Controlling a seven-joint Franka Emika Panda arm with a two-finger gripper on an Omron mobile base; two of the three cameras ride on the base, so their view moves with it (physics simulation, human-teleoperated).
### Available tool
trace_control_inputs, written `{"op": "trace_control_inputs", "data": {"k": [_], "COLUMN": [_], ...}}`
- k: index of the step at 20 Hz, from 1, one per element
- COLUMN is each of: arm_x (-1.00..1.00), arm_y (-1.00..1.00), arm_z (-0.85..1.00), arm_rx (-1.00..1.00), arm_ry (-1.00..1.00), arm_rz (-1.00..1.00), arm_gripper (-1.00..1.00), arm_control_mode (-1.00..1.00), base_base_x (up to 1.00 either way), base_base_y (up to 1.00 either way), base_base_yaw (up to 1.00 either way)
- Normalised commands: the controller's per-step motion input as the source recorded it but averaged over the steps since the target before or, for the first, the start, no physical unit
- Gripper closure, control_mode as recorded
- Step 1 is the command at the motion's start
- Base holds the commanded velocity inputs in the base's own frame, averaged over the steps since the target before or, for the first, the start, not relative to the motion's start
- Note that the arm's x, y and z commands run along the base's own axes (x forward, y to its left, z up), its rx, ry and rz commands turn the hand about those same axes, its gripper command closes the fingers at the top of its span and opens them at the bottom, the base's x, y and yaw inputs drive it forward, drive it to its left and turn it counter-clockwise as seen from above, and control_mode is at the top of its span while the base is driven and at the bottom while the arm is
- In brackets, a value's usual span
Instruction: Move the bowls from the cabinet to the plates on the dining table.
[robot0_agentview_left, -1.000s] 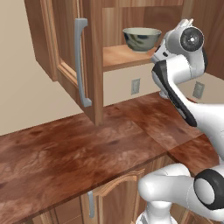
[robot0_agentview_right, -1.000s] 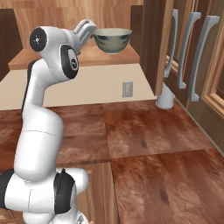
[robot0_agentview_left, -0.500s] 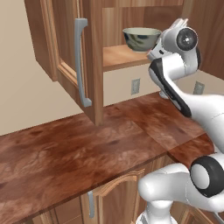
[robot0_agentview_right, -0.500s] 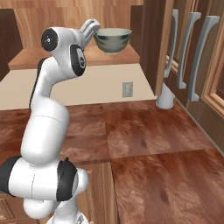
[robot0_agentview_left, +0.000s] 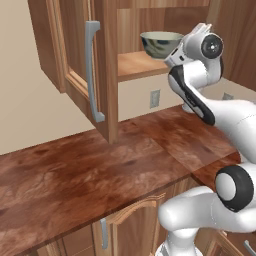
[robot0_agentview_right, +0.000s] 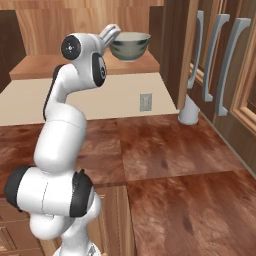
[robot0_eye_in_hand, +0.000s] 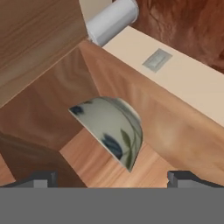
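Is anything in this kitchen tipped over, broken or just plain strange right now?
Nothing stands out. The grey-green bowl sits upright on the shelf of the open cabinet, and the gripper is open in front of it, not touching it. It looks tilted in the hand view because that camera is rolled. The counter shows no spills.

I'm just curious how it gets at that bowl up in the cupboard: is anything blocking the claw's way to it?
Nothing visible does. The cabinet door is swung open, and the grey-green bowl sits alone on the bare shelf. In the hand view the open gripper faces it with only clear space between its fingertips and the bowl.
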Motion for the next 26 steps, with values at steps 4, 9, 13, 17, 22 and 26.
{"op": "trace_control_inputs", "data": {"k": [4,9,13,17,22,26], "arm_x": [0.53,0.54,0.47,0.45,0.30,0.16], "arm_y": [-0.30,-0.30,-0.30,-0.32,-0.37,-0.46], "arm_z": [0.00,0.04,0.18,0.24,0.07,0.00], "arm_rx": [-0.04,-0.06,-0.07,-0.08,-0.06,-0.04], "arm_ry": [0.00,0.00,0.00,0.00,0.01,0.05], "arm_rz": [0.07,0.06,0.05,0.05,0.03,0.01], "arm_gripper": [-1.00,-1.00,-1.00,-1.00,-1.00,-1.00], "arm_control_mode": [-1.00,-1.00,-1.00,-1.00,-1.00,-1.00], "base_base_x": [0.00,0.00,0.00,0.00,0.00,0.00], "base_base_y": [0.00,0.00,0.00,0.00,0.00,0.00], "base_base_yaw": [0.00,0.00,0.00,0.00,0.00,0.00]}}
